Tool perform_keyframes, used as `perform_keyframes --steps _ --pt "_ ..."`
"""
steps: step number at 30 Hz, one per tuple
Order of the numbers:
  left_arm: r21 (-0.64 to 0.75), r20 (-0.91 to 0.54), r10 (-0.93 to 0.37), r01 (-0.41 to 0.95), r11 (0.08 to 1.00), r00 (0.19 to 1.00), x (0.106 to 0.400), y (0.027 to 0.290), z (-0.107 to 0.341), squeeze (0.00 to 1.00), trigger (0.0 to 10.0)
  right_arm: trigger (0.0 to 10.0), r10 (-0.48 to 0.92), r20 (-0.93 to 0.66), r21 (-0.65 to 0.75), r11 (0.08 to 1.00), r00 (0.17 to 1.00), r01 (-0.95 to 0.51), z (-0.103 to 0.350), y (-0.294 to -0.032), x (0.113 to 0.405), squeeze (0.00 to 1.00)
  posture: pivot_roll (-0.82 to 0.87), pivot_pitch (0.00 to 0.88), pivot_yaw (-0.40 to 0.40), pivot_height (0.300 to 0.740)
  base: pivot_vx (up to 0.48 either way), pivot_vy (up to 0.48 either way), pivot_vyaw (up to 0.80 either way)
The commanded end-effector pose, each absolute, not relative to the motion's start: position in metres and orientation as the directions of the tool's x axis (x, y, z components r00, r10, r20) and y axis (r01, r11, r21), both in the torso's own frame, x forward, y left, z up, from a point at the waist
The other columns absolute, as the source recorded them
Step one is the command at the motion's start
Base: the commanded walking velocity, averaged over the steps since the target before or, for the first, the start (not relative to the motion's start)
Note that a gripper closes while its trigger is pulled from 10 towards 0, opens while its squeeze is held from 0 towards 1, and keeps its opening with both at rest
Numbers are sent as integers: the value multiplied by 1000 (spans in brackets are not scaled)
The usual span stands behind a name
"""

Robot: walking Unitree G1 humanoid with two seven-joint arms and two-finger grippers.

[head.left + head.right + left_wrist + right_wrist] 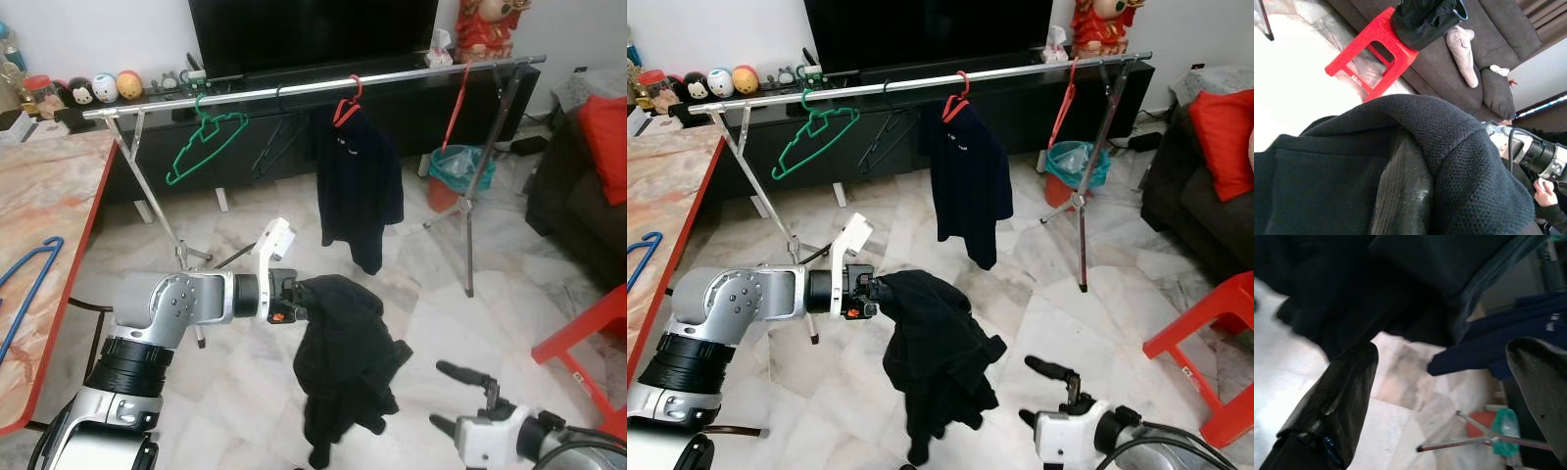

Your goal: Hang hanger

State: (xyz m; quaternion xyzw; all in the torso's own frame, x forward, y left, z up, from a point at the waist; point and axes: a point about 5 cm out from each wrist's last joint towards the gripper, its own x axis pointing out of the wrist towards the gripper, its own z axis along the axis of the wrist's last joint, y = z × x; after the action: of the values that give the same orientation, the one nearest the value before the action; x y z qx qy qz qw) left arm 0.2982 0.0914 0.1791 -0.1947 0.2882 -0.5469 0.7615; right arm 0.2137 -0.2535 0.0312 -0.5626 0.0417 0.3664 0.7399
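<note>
Holding item one: a black garment (343,362), bunched and hanging from my left gripper (294,299), which is clamped on its upper edge at mid-height in front of me, arm stretched across from my left. No hanger is visible inside this garment from any view.

Item two: my right gripper (453,397), low at the right, fingers spread apart and empty, just beside the hanging cloth's lower end.

Item three: metal clothes rail (294,88) on tripod legs, running across the room before the TV cabinet (411,108). On it, from my left: an empty green hanger (201,142), a thin dark hanger (279,137), a red hanger (346,106) carrying a dark navy garment (358,186), and a second red hanger (457,103) near the far end.

Item four: blue hanger (24,284) lying on the marble table (49,196) at my left, well apart from the rail.

Item five: red stool (588,338) at my right; red bucket with teal liner (458,174) behind the rail's leg.

View notes. The left wrist view adds close knit texture of the black cloth (1400,166) over one finger, the stool (1374,51), a dark sofa (1449,63) with cushions, and a person's hand (1546,193) at the edge. The right wrist view adds both spread fingertips (1334,401) with the black cloth above, the navy garment (1488,345) and the bucket (1498,433) beyond.
</note>
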Motion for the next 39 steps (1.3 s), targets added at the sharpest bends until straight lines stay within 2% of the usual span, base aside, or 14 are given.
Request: perform_keyframes --steps 1,10,14,21,33,37,39 --pt "-594 -212 -953 747 300 214 294 92 186 0 10000 10000 483 -412 -836 137 772 -532 37 -251 224 0 -12 0 103 740 0 0 0" --pt "-587 -203 -958 758 285 203 291 92 189 0 10000 10000 456 -358 -866 164 815 -472 33 -246 232 0 1 1 102 740 0 0 0" --pt "-582 -200 -959 763 281 200 290 92 192 0 10000 10000 467 -391 -852 144 793 -504 24 -242 229 0 11 4 103 740 0 0 0" --pt "-576 -195 -962 771 272 193 288 92 195 0 10000 10000 452 -385 -859 144 805 -491 19 -240 232 0 20 5 105 740 0 0 0" --pt "-570 -164 -977 796 205 134 278 85 203 0 10000 10000 451 -384 -860 143 806 -490 13 -234 238 0 35 7 110 740 0 0 0" --pt "-572 -153 -981 799 187 120 275 83 205 0 10000 10000 475 -362 -858 166 802 -486 11 -225 240 0 37 9 112 740 0 0 0" --pt "-572 -153 -981 799 185 117 274 82 205 0 10000 10000 488 -329 -853 214 808 -477 13 -220 242 0 37 9 112 740 0 0 0"
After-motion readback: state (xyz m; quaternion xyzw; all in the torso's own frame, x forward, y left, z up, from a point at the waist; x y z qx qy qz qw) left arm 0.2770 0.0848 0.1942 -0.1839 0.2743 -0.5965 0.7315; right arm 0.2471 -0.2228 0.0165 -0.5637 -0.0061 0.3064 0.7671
